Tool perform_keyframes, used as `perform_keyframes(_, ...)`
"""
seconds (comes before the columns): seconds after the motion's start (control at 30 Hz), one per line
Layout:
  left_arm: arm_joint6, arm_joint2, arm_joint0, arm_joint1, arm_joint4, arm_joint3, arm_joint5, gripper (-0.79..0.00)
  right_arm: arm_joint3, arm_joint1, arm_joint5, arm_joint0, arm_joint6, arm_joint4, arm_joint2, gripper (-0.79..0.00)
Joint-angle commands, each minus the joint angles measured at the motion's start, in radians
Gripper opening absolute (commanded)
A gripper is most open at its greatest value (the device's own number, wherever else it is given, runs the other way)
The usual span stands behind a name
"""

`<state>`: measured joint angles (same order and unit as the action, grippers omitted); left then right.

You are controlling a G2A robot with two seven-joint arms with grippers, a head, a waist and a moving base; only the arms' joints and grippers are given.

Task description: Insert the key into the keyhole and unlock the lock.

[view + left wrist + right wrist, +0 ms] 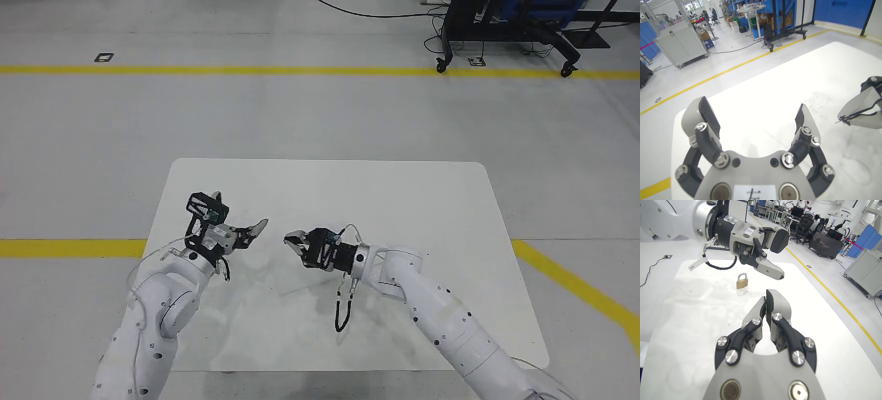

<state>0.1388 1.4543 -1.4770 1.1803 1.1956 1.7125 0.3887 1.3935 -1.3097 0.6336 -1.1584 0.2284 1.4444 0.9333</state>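
Right wrist cam, closest thing first: the right gripper (766,295) is clenched. Its two ribbed black rubber pads are pressed together at the tips, with smooth grey metal shells behind them. Just past it, one padlock (742,281) stands upright on the glossy white table (696,313). It has a blocky brass body and a silver U-shaped shackle, and neither gripper is touching it. The left gripper (785,257) hangs in the air beyond the lock.

The left wrist cam adds two things. Up close, the left gripper is released, with its two fingers spread wide and nothing between the ribbed pads. Farther off, the right gripper's closed tips pinch one key (838,121). It's edge-on, so it's just a thin flat metal sliver poking out past the tips.

In the top view both grippers sit a bit left of centre in the lower half of the frame, tips facing each other and just apart. One black cable loop (342,310) dangles under the right arm. Across the top of the frame runs a yellow floor line (300,69).
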Motion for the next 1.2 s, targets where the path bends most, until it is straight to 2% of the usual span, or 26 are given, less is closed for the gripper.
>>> perform_keyframes(0.0,0.021,0.024,0.028,-0.001,-0.198,-0.053,0.085,0.000,-0.028,0.004,0.085,0.006,0.056,-0.106,0.032,-0.785)
perform_keyframes(0.17,0.198,0.057,0.079,-0.011,-0.554,-0.125,0.273,0.000,-0.083,0.004,0.183,0.015,0.035,-0.313,0.062,-0.785)
perform_keyframes(0.27,0.394,0.031,0.121,-0.020,-0.854,-0.189,0.372,0.000,-0.108,0.002,0.277,0.023,0.030,-0.457,0.068,-0.785)
perform_keyframes(0.33,0.536,0.015,0.157,-0.028,-1.101,-0.238,0.375,0.000,-0.125,0.001,0.328,0.026,0.028,-0.547,0.067,-0.785)
perform_keyframes(0.43,0.715,0.011,0.211,-0.035,-1.482,-0.316,0.263,0.000,-0.140,0.003,0.379,0.032,0.002,-0.655,0.075,-0.785)
perform_keyframes(0.67,0.732,0.013,0.217,-0.037,-1.504,-0.325,0.250,0.000,-0.140,0.003,0.379,0.032,0.002,-0.655,0.075,-0.785)
perform_keyframes(0.7,0.703,0.013,0.215,-0.033,-1.562,-0.312,0.246,0.000,-0.140,0.003,0.379,0.032,0.002,-0.655,0.075,-0.785)
perform_keyframes(0.8,0.704,0.003,0.195,-0.034,-1.543,-0.283,0.264,0.000,-0.136,0.002,0.379,0.026,-0.002,-0.668,0.067,-0.785)
perform_keyframes(0.97,0.720,-0.016,0.180,-0.035,-1.514,-0.258,0.289,0.000,-0.195,-0.013,0.379,0.051,-0.068,-0.918,0.007,-0.785)
perform_keyframes(1.0,0.737,-0.021,0.179,-0.036,-1.520,-0.253,0.297,-0.058,-0.211,-0.016,0.379,0.065,-0.096,-0.978,-0.006,-0.785)
perform_keyframes(1.07,0.787,-0.030,0.178,-0.039,-1.533,-0.242,0.313,-0.342,-0.223,-0.018,0.379,0.086,-0.150,-1.077,-0.029,-0.785)
perform_keyframes(1.17,0.835,-0.036,0.177,-0.044,-1.522,-0.239,0.337,-0.397,-0.245,-0.016,0.379,0.109,-0.234,-1.171,-0.049,-0.785)
